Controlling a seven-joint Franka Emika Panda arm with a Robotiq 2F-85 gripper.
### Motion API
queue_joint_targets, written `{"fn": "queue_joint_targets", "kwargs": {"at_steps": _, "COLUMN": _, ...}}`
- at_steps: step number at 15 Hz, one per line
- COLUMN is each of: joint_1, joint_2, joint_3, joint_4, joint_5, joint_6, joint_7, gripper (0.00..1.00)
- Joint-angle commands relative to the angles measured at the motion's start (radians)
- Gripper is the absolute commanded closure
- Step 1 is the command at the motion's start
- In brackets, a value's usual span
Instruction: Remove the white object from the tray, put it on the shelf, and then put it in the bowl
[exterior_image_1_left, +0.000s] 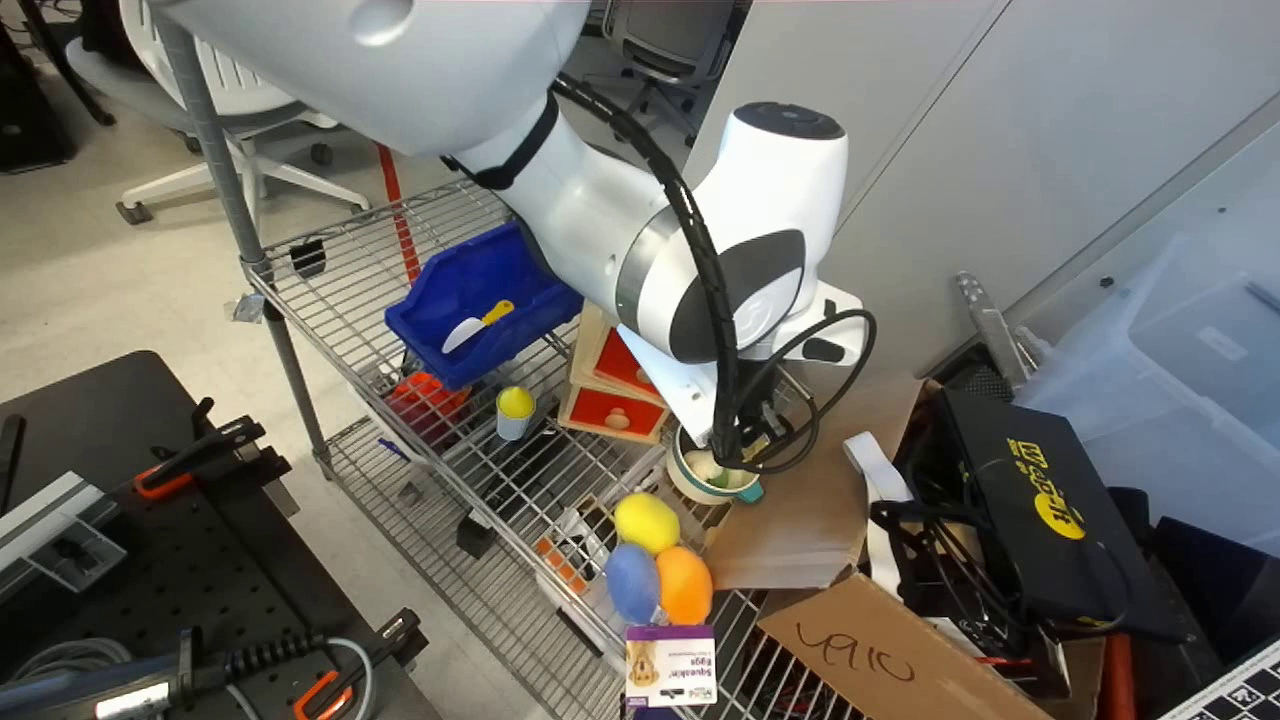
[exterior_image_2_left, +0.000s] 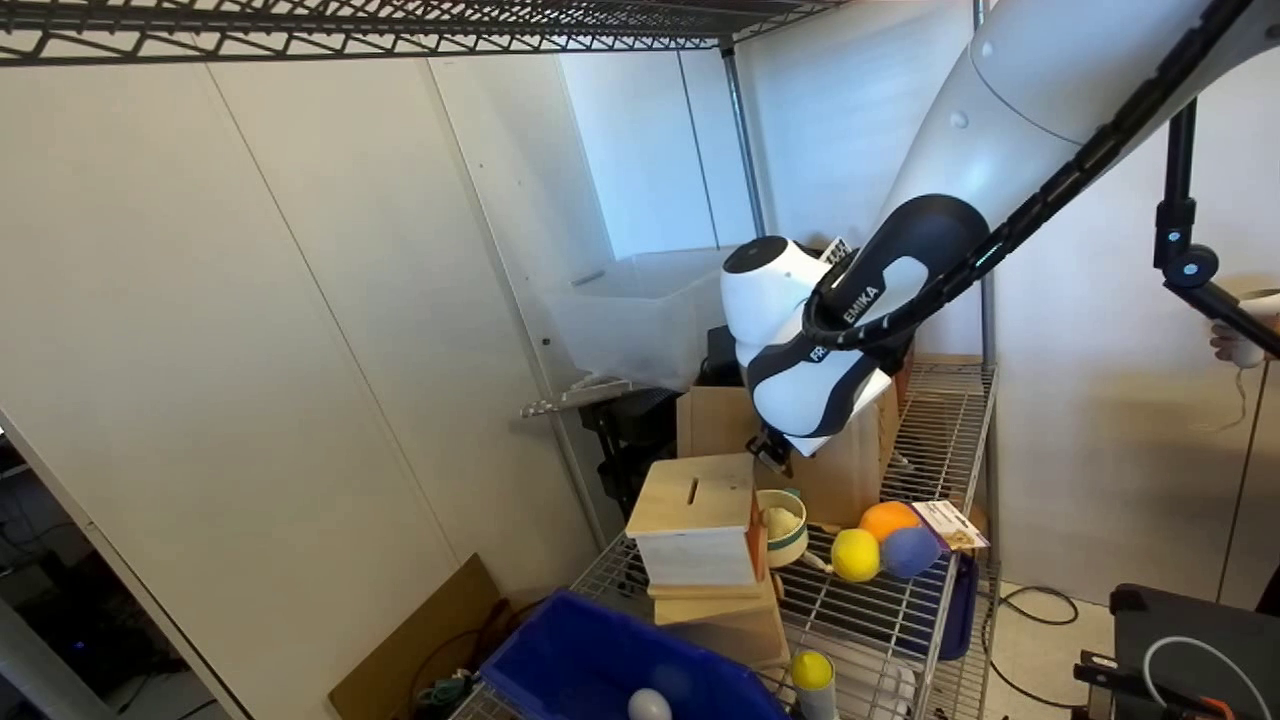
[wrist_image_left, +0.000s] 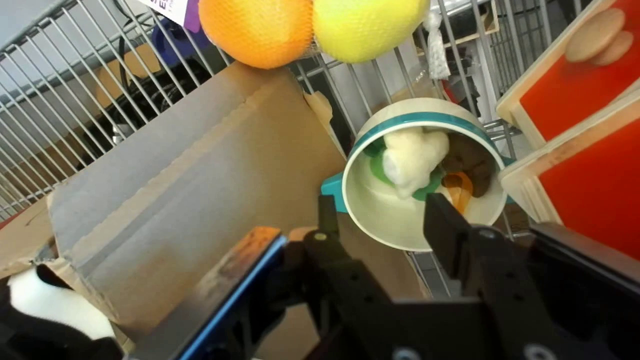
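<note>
"Bowl (wrist_image_left: 390, 222)?"
"I count one, pale, teal-banded; contents include one lumpy white object (wrist_image_left: 415, 157), one orange piece (wrist_image_left: 460, 187)."
"Gripper (wrist_image_left: 383, 212)?"
"One, black, fingers parted, in front of the bowl's rim."
"Surroundings?"
"Wire shelf (wrist_image_left: 75, 100); orange ball (wrist_image_left: 257, 30) and yellow ball (wrist_image_left: 367, 25), side by side; creased cardboard (wrist_image_left: 210, 190); red-and-wood box (wrist_image_left: 600, 200), just beside the bowl."

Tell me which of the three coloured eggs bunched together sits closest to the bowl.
The yellow egg. In both exterior views it is nearest the bowl, while the blue egg and orange egg lie farther off, toward the printed card.
</note>
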Motion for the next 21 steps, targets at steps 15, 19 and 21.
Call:
{"fn": "queue_joint_targets", "kwargs": {"at_steps": 15, "joint_1": 0.015, "joint_2": -0.196, "joint_3": 0.090, "joint_4": -0.276, "joint_5": 0.022, "joint_6": 0.005, "joint_7": -0.027, "gripper": 0.00}}
{"fn": "queue_joint_targets", "kwargs": {"at_steps": 19, "joint_1": 0.015, "joint_2": -0.281, "joint_3": 0.115, "joint_4": -0.394, "joint_5": 0.019, "joint_6": 0.014, "joint_7": -0.055, "gripper": 0.00}}
{"fn": "queue_joint_targets", "kwargs": {"at_steps": 21, "joint_1": 0.009, "joint_2": -0.328, "joint_3": 0.133, "joint_4": -0.461, "joint_5": 0.021, "joint_6": 0.021, "joint_7": -0.088, "gripper": 0.00}}
